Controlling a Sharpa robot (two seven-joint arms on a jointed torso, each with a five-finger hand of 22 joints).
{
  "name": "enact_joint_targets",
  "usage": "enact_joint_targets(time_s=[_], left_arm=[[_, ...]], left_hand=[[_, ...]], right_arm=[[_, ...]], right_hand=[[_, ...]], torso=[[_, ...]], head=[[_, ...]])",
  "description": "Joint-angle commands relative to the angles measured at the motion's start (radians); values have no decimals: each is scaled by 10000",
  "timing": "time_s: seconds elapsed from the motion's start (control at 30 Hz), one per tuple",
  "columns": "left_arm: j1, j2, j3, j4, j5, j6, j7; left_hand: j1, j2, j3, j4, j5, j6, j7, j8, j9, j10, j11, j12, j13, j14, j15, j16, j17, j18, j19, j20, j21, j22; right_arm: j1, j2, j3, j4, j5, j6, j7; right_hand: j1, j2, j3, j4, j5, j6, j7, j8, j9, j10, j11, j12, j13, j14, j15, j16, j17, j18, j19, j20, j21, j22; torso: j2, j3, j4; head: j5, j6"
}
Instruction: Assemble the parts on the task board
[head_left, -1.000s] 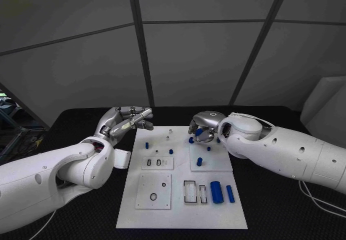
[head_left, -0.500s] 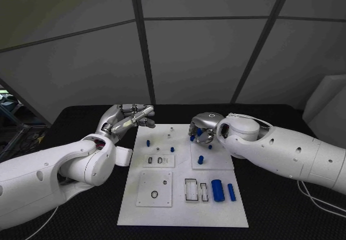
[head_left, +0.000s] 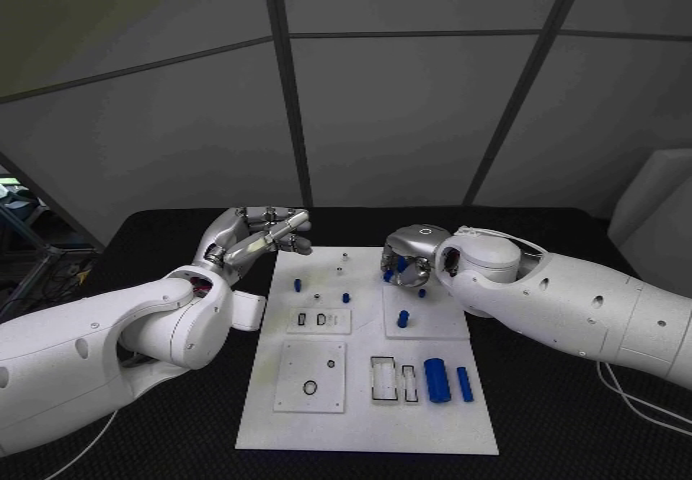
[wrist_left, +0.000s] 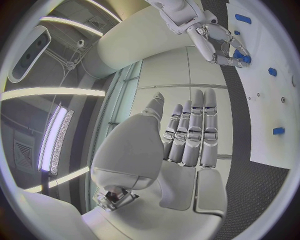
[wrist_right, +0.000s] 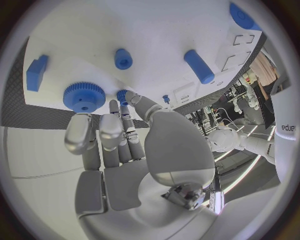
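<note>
**Blue gear under the right hand, most parts still loose**

Blue and toothed, a gear (wrist_right: 84, 97) sits on the white board (head_left: 447, 420) at its far right area, and the right hand (head_left: 408, 268) hovers right over it. In the right wrist view the fingers (wrist_right: 100, 132) reach toward the gear with their tips close beside it, but I cannot tell whether they touch it or have hold of it; nothing is plainly gripped, and the fingers look only partly curled.

Around the gear, a round blue peg (wrist_right: 123, 59), a longer blue cylinder (wrist_right: 199, 66) and a flat blue block (wrist_right: 36, 73) are on the board nearby. In the head view another small blue peg (head_left: 404, 320) stands on the same raised plate, nearer the robot.

Further out, two large blue cylinders (head_left: 436, 381) lie side by side at the near right of the board, beside rectangular slots (head_left: 382, 380) that look unfilled. A black-outlined round hole is in the near left plate. Small blue pegs (head_left: 299, 285) stand toward the far left.

The left hand (head_left: 257, 238) is raised off the board's far left corner, fingers straight and held together, holding nothing.

Judging from this, the assembly is at an early stage: a few pegs seem seated, while the gear, the large cylinders and the slots are still to be dealt with.
</note>
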Motion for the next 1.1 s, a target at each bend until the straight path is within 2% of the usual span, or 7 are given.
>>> enact_joint_targets(time_s=[0.03,0.17,0.3,0.5,0.87,1.1], left_arm=[[18,-16,9,10,-94,144,25],[20,-23,9,3,-94,154,18],[22,-27,10,-4,-94,158,13],[27,-32,10,-7,-94,163,8],[43,-53,10,-41,-94,165,1],[55,-33,10,-63,-94,168,0]], left_hand=[[-15,5,-50,7,-3,-2,91,-65,-10,-19,64,-55,-1,-52,11,-52,14,-145,-35,10,17,10],[-25,25,-51,15,-3,2,92,-74,-9,-14,66,-66,0,-63,16,-70,23,-145,-43,15,17,10],[-25,25,-51,15,-3,2,92,-74,-9,-14,66,-66,0,-63,16,-70,23,-145,-43,15,17,10],[-30,29,-52,18,-4,3,92,-77,-8,-13,67,-70,1,-66,17,-75,26,-145,-46,16,16,9],[-34,34,-55,20,-5,5,93,-82,-8,-10,67,-76,2,-71,19,-84,31,-145,-51,18,16,9],[-36,37,-59,19,-6,4,94,-92,-8,-12,69,-88,2,-82,22,-100,38,-145,-60,22,14,7]], right_arm=[[21,26,1,-8,-148,-331,38],[21,45,1,-4,-153,-558,83],[20,49,1,-8,-155,-610,70],[20,63,1,-28,-231,-731,39],[20,-71,3,274,-260,-1420,82],[21,-128,6,476,-300,-1839,-51]], right_hand=[[52,84,153,32,20,142,61,72,31,215,-52,83,24,182,0,120,110,-173,110,-38,105,140],[117,165,344,53,-47,342,78,136,70,428,-94,144,40,170,-36,204,161,-194,166,-75,188,269],[198,231,479,54,-137,604,69,236,126,704,-140,238,85,166,-73,290,226,-226,263,-107,295,451],[517,369,634,-70,-358,1180,-37,497,291,1303,-304,434,249,172,-200,452,366,-294,481,-215,508,833],[578,318,688,-125,-334,1164,1,454,321,1262,-275,318,273,173,-196,530,427,-327,563,-246,602,994],[557,290,681,-118,-336,1159,13,442,327,1245,-262,287,274,178,-186,558,454,-341,601,-241,634,1057]], torso=[[10,-6,19],[16,-4,10],[15,-6,8],[24,-7,8],[25,-8,3],[41,-31,22]], head=[[24,-30],[-17,-43],[1,-66],[3,-74],[31,-18],[38,76]])
